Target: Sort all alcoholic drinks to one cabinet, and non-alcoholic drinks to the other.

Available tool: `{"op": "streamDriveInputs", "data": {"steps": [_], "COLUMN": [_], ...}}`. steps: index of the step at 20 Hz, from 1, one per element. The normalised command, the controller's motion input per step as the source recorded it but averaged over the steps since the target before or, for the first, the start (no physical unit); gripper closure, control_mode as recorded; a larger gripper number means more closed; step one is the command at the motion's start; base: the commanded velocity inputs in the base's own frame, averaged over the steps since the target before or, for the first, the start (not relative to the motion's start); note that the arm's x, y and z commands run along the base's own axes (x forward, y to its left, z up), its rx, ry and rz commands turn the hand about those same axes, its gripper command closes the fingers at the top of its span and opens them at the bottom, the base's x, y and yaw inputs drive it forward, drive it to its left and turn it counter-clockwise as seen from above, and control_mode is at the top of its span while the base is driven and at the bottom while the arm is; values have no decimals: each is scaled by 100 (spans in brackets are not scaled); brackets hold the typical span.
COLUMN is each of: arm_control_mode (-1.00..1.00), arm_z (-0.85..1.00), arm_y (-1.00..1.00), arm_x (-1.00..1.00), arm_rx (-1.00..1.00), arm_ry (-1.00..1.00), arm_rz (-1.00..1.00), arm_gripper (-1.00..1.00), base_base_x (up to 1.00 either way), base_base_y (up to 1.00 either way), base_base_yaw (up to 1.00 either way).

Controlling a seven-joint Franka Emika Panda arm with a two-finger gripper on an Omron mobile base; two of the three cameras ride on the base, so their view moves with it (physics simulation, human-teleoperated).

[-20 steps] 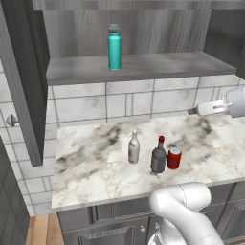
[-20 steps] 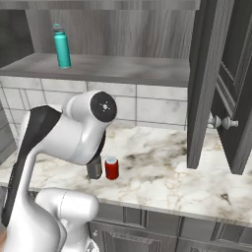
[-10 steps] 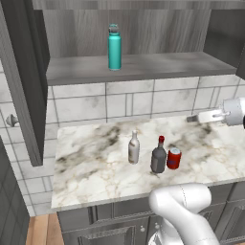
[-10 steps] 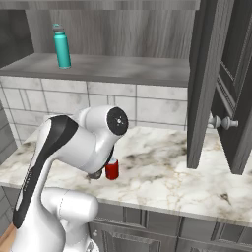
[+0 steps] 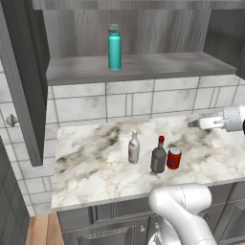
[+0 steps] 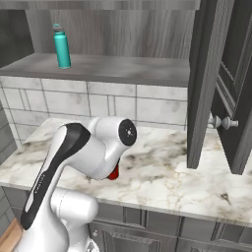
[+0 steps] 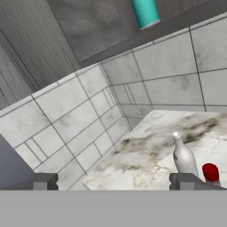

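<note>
Hand view: tool (image 7: 113, 181) spread wide, its two dark fingertips (image 7: 44, 181) far apart at the bottom of the view, nothing between them. Left base view puts the tool (image 5: 193, 124) at the right side, above the back right of the surface (image 5: 91, 167), held level and aimed leftward along the tiled wall (image 5: 129, 103), clear of every drink.

Ahead of the tool in the hand view: pale long-necked bottle (image 7: 185, 158) upright on the marble, with the red cap of the dark bottle (image 7: 210, 173) just beside it.

Left base view, surface: three drinks grouped near the middle toward the front edge. Pale long-necked bottle (image 5: 134, 148) on the left, upright. Squat dark bottle (image 5: 158, 156) with red cap to its right, a small gap between them. Red soda can (image 5: 173, 158) just beside the dark bottle on its right; touching or not, cannot tell.

Teal bottle (image 5: 114, 47) stands upright on the grey shelf (image 5: 162, 66) of the open wall cabinet, above the surface and well apart from the other three. Right base view shows the same teal bottle (image 6: 62, 46) at the left end of the shelf (image 6: 128, 69). Open cabinet door (image 5: 21, 81) hangs at left in the left base view, round knob (image 5: 13, 120) low on it. Right base view: open door (image 6: 203, 83) edge-on at right, knobs (image 6: 222, 122) just beyond; a sliver of red (image 6: 113, 173) shows under the arm's elbow.
</note>
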Motion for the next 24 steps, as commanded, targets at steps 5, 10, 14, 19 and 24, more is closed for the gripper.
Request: {"op": "streamDriveInputs", "data": {"steps": [5, 10, 14, 19, 24], "arm_control_mode": [-100, -100, -100, -100, -100], "arm_z": [-14, -17, -20, -22, -15], "arm_y": [-21, -15, -11, -6, -8], "arm_x": [1, 2, 7, 8, 7], "arm_rx": [0, 0, 0, 0, 0], "arm_ry": [0, -1, -5, -5, -9], "arm_rz": [4, 8, 11, 11, 12], "arm_gripper": [-100, -100, -100, -100, -100], "base_base_x": [0, 0, 0, 0, 0], "base_base_y": [0, 0, 0, 0, 0], "base_base_yaw": [0, 0, 0, 0, 0]}}
